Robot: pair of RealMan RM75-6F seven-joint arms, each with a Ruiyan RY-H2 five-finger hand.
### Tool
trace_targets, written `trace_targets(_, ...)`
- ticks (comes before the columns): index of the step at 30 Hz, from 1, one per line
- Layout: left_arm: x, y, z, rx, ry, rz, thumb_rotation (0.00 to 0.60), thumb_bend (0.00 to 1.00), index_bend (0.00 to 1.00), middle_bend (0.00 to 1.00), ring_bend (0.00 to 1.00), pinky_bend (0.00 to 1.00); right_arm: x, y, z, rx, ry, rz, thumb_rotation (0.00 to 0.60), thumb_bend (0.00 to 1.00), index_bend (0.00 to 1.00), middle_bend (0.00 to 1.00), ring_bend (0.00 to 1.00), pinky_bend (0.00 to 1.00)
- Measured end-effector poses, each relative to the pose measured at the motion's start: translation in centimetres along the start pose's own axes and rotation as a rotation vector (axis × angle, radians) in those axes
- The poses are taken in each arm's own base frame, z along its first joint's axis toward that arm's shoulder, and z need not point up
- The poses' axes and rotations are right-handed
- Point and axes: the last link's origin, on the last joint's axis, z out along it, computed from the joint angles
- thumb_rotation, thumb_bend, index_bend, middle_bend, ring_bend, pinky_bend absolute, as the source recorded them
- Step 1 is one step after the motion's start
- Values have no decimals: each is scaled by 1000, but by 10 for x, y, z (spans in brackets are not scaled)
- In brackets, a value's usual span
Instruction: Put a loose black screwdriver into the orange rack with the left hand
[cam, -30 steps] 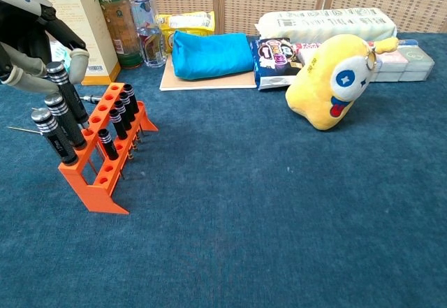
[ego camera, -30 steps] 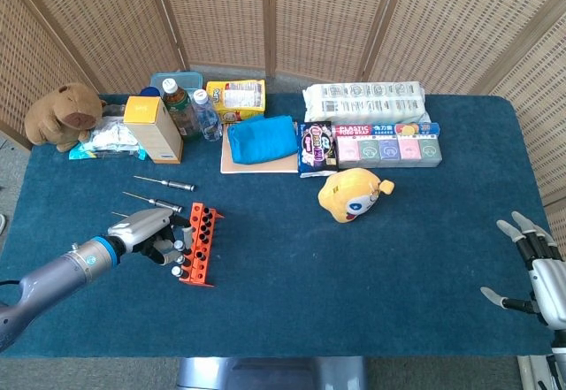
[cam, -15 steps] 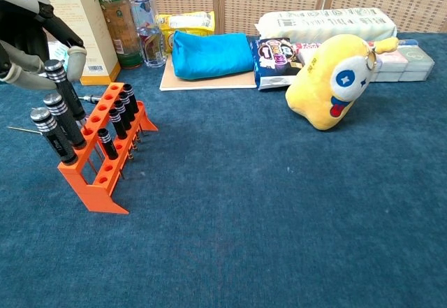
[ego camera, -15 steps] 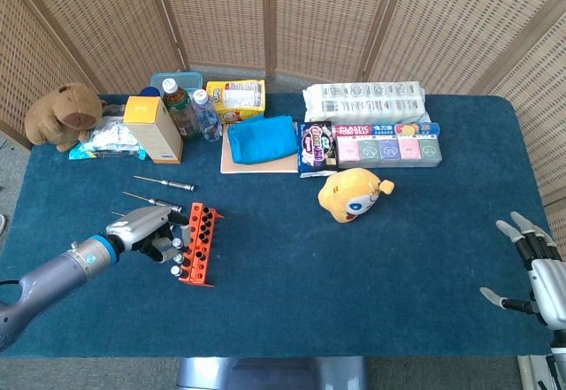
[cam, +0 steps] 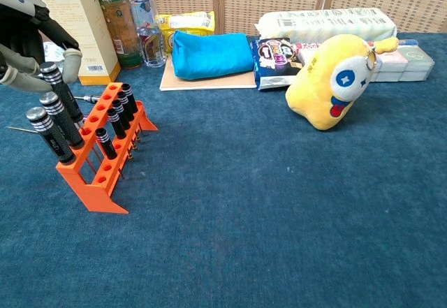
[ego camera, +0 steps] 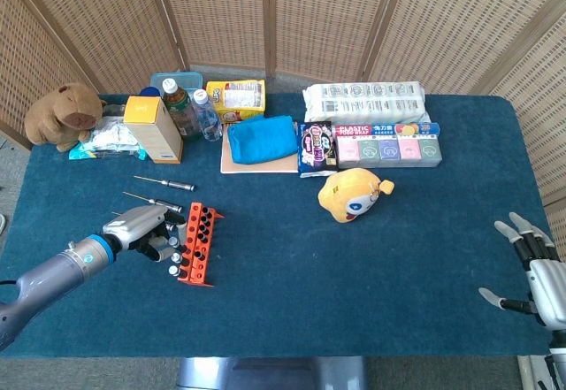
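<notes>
Left hand (cam: pixel 24 39) at the rack's (cam: pixel 105 161) left end, fingers curled around the top of a black screwdriver (cam: pixel 61 91) standing tilted in a rear slot, beside two others of the same kind. Three loose screwdrivers (ego camera: pixel 164 182) lying on the blue bench (ego camera: pixel 354 275) just behind the rack (thin shafts, dark handles), apart from the hand. Right hand (ego camera: pixel 529 271) at the bench's far right edge, empty, fingers spread.

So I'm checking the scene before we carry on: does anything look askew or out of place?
Mostly tidy. The yellow plush toy lies tipped on its side, and three thin screwdrivers lie loose on the cloth behind the orange rack.
</notes>
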Motion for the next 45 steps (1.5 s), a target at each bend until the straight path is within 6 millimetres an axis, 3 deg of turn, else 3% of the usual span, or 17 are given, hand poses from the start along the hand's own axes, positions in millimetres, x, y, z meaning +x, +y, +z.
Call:
trace_targets(27, -4, -1, 3, 25, -19, 40, 600, 415, 522, 1000, 1000, 1000, 1, 0, -1, -1, 2, 7, 600, 3, 117, 0, 0, 0)
trace_targets(35, -5, 1, 2, 26, -30, 51, 600, 413, 317, 1000, 1000, 1000, 2, 0, -1, 0, 2, 9, 600, 5, 117, 0, 0, 0)
trace_targets(45, -3, 3, -1, 20, -25, 46, 600, 411, 306, 1000, 1000, 1000, 2, -1, -1, 2, 0, 12, 600, 7, 117, 0, 0, 0)
